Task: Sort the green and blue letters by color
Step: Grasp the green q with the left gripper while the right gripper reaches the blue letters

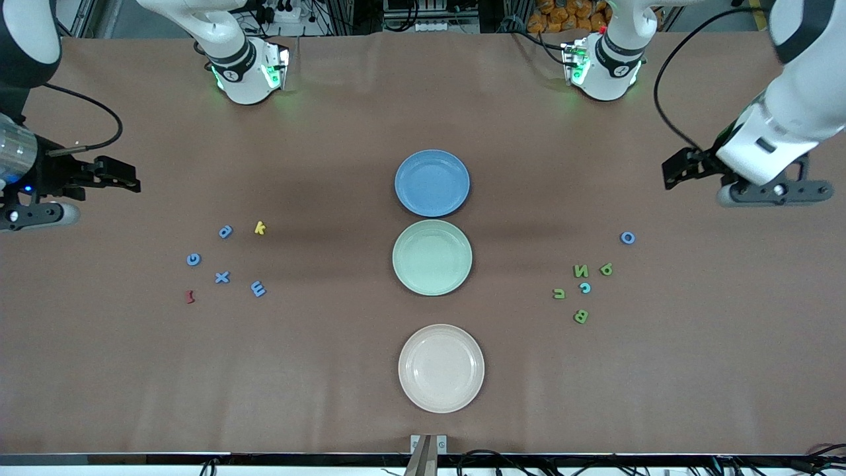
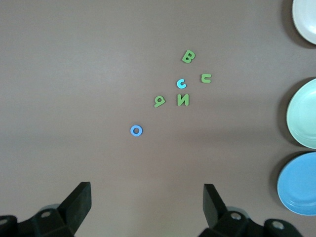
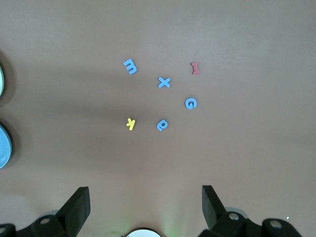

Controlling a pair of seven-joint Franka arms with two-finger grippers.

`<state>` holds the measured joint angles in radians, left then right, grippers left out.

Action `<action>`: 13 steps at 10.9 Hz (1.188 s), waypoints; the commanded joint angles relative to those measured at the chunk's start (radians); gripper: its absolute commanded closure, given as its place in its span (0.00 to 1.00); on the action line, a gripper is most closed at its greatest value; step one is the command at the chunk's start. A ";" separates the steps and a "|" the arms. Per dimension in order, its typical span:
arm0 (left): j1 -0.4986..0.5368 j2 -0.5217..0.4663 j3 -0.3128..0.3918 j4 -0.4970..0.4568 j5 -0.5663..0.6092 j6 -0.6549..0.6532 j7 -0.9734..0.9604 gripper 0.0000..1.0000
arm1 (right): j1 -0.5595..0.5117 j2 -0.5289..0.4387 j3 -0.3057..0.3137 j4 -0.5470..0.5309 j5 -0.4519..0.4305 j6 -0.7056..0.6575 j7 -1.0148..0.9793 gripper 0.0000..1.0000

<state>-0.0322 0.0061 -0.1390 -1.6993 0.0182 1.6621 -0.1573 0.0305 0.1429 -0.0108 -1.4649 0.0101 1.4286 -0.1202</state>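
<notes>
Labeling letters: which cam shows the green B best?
Left wrist view: the green B is larger there, its shape clear, unoccluded. The front view shows it tiny, nearest the camera in the cluster toward the left arm's end. The right wrist view doesn't show it.

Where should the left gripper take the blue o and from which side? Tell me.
Come straight down from above. The blue o lies flat on the table, apart from the green letters, so its whole rim is free. Probably best to close the fingers across the ring's outer edge. The left gripper is open and up in the air; the right gripper waits, open.
</notes>
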 commanded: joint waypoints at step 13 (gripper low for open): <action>0.005 0.310 -0.004 -0.336 0.080 0.649 0.563 0.00 | -0.130 0.003 -0.009 0.041 0.076 -0.014 -0.036 0.00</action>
<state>-0.0329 0.2786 -0.1410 -2.0347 0.0619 2.2594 0.3195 -0.0733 0.1424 -0.0269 -1.4318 0.0685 1.4287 -0.1566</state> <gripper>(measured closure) 0.000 0.000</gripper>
